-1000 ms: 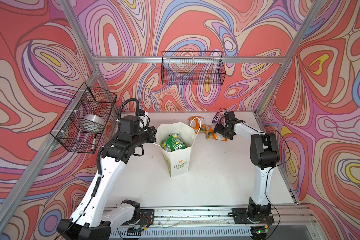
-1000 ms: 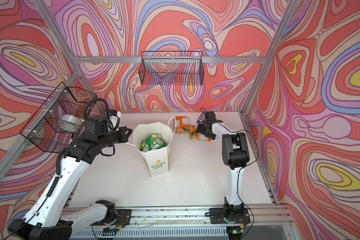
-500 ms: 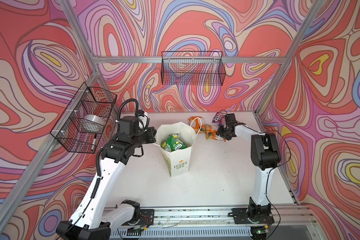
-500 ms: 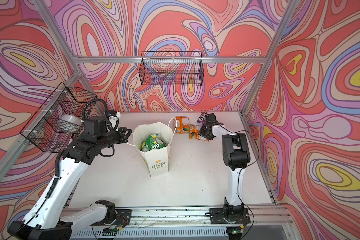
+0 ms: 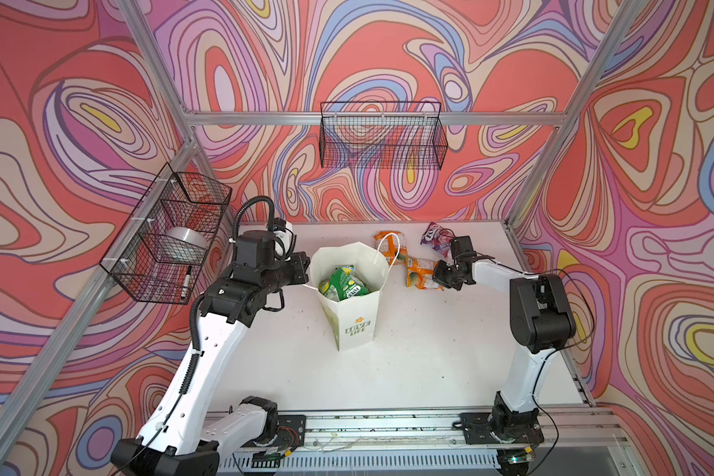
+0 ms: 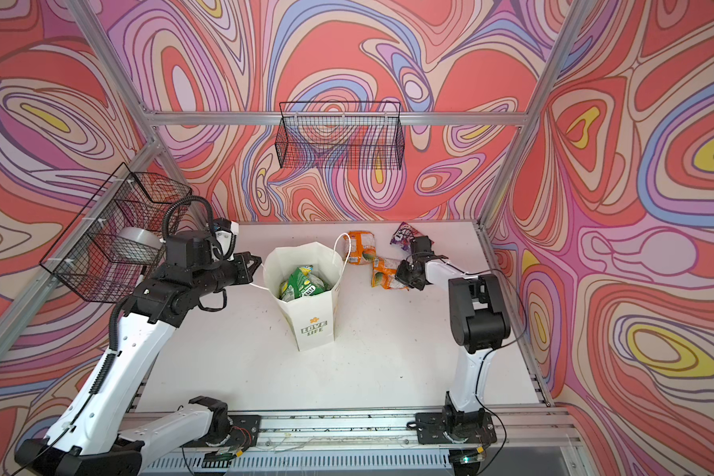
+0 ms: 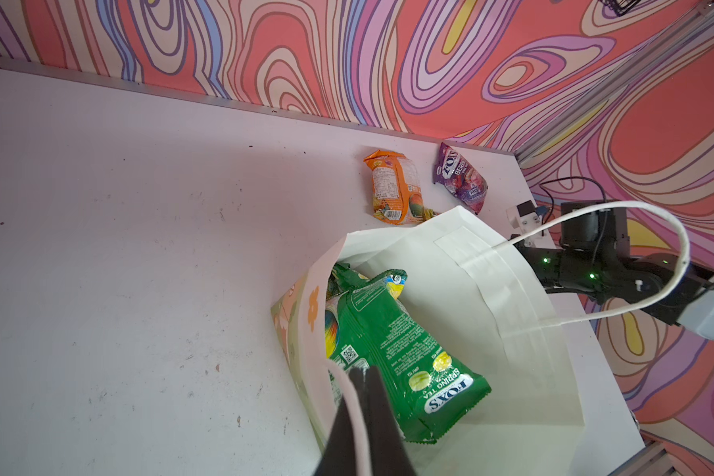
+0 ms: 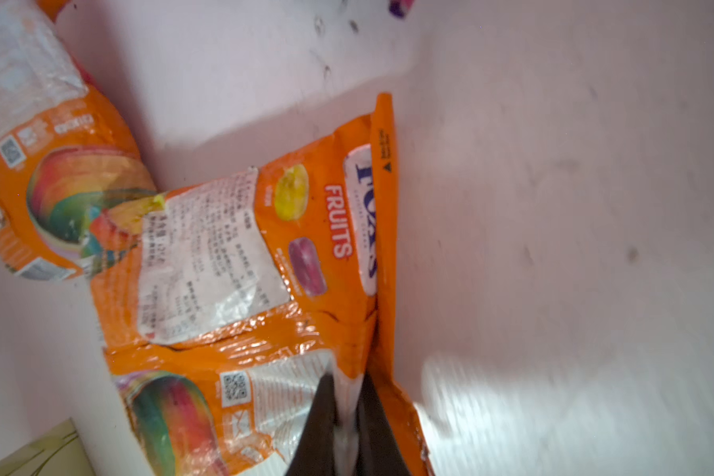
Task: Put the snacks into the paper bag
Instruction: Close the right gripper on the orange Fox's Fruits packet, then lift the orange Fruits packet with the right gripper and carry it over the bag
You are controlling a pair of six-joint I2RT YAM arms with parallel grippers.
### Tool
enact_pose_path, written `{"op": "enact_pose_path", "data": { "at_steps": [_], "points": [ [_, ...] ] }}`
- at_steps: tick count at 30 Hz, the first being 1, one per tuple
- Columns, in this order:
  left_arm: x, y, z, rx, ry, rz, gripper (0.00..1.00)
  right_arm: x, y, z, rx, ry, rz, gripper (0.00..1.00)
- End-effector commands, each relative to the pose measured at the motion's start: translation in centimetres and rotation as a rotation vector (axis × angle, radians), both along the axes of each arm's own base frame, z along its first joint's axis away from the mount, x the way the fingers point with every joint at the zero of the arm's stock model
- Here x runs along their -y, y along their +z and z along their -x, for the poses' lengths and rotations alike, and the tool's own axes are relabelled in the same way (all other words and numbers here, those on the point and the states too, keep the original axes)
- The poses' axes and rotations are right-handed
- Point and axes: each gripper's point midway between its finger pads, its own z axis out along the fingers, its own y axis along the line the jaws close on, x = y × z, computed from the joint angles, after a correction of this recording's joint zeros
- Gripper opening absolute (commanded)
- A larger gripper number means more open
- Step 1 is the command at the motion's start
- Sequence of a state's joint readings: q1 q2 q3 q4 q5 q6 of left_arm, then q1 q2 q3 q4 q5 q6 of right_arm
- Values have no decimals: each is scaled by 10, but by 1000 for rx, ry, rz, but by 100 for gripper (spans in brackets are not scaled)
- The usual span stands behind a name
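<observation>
Robot lab cell: aluminium frame (image 5: 264,118), swirl-printed walls (image 5: 367,49), white tabletop (image 5: 409,362).

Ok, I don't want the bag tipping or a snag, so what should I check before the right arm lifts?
1. Right gripper shut on the orange pouch: ok.
2. Only that pouch pinched: cannot tell; a second orange pouch overlaps it.
3. Left gripper clamping the near handle: ok.
4. Paper bag upright, mouth open: ok.
5. Far handle clear of the path: not ok; it loops up on the right gripper's side.
</observation>
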State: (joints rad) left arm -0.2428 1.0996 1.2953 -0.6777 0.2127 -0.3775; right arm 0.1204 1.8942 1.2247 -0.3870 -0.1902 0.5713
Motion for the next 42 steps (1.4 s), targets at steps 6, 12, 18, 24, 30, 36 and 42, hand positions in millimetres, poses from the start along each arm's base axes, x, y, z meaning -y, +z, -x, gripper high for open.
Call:
{"op": "enact_pose_path", "data": {
  "at_steps": [6, 12, 18, 24, 30, 36, 42],
  "points": [
    [-2, 12, 1, 44, -1, 8, 0, -1, 77, 30, 146, -40, -68, 0],
    [-4, 12, 1, 46, 7, -4, 0, 3, 124, 47, 219, -46, -71, 0],
    [-4, 13, 2, 51, 9, 1, 0, 0, 160, 61, 290, -50, -115, 0],
    [-2, 14, 2, 49, 0, 9, 0, 6, 220, 74, 409, -76, -126, 0],
    [-4, 14, 3, 56, 9, 5, 0, -4, 282, 81, 526, -38, -150, 0],
    [2, 11, 1, 35, -11, 27, 0, -26, 340, 87, 634, 21, -138, 0],
    [0, 9, 0, 30, -5, 19, 0, -58, 398, 94, 721, 118, -162, 0]
  ]
}}
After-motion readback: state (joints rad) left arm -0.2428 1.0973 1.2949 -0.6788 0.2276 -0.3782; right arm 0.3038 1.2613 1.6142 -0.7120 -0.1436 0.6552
